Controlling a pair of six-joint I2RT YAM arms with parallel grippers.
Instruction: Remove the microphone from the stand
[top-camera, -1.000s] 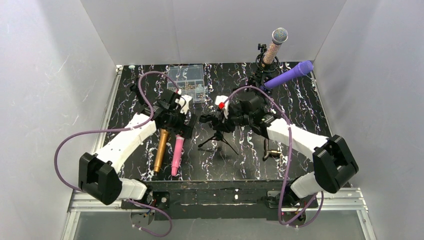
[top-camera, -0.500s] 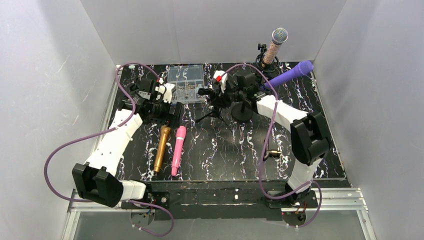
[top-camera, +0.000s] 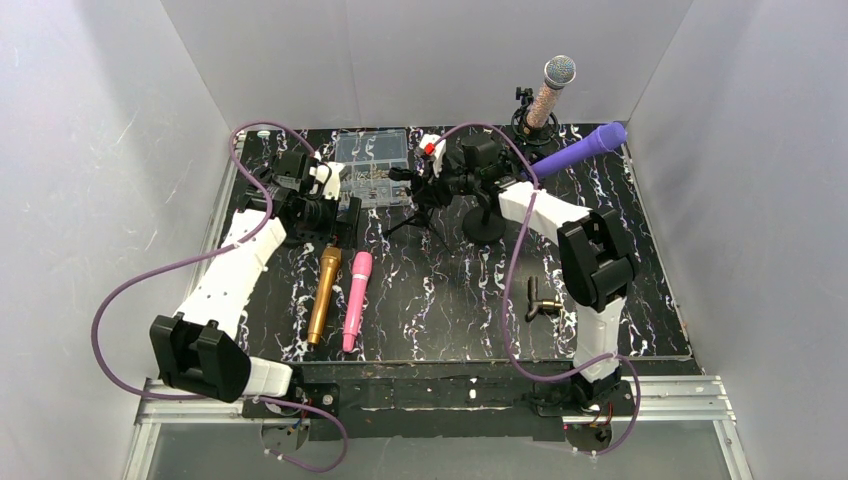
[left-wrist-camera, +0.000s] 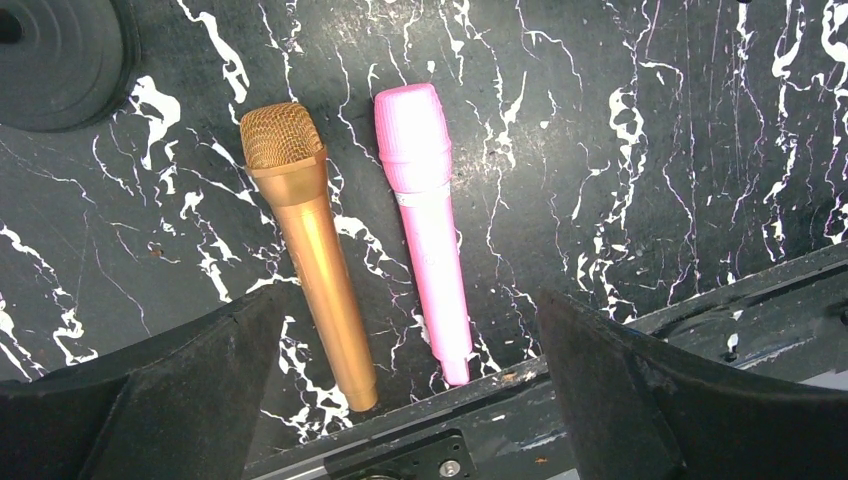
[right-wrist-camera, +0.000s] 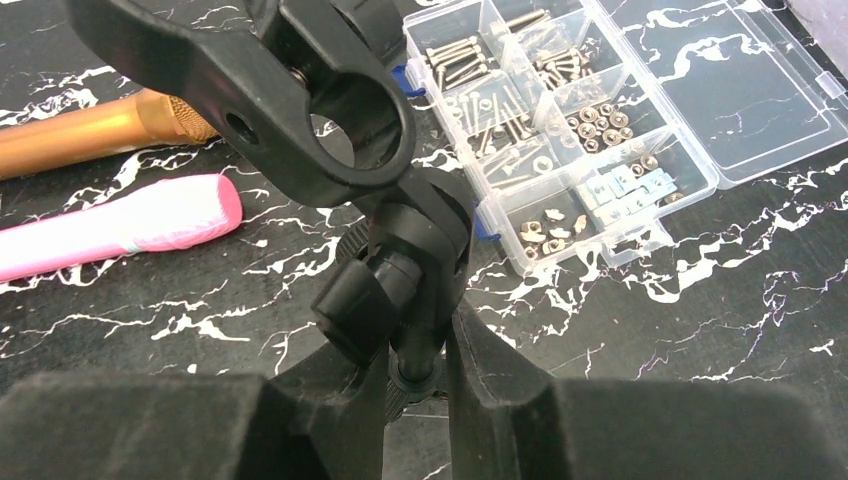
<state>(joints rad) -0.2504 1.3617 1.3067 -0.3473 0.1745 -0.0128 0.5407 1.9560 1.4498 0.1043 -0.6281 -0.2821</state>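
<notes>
**Operator:** What do you find on the left?

**Inspector:** Your left gripper (top-camera: 340, 222) hangs over the table (left-wrist-camera: 650, 150) with its jaws spread wide and nothing between them. Two microphones lie flat beneath it, side by side with their heads toward the far edge. The gold microphone (left-wrist-camera: 310, 250) is on the left and the pink microphone (left-wrist-camera: 428, 220) is just right of it, close but apart.

**Operator:** And the middle?

**Inspector:** A clear screw box (right-wrist-camera: 560, 110) sits at the back, with screws and nuts in its compartments. Beside it, your right gripper (right-wrist-camera: 412, 365) is closed narrowly on the neck of the small tripod stand (right-wrist-camera: 415, 240). The stand's clip (right-wrist-camera: 200, 70) holds nothing.

**Operator:** The right side?

**Inspector:** A round-based stand (top-camera: 484, 228) is near your right arm. Behind it a purple microphone (top-camera: 575, 148) slants upward — I cannot tell what carries it. At the back wall a silver-grilled microphone (top-camera: 550, 90) sits nearly upright in its own stand.
</notes>
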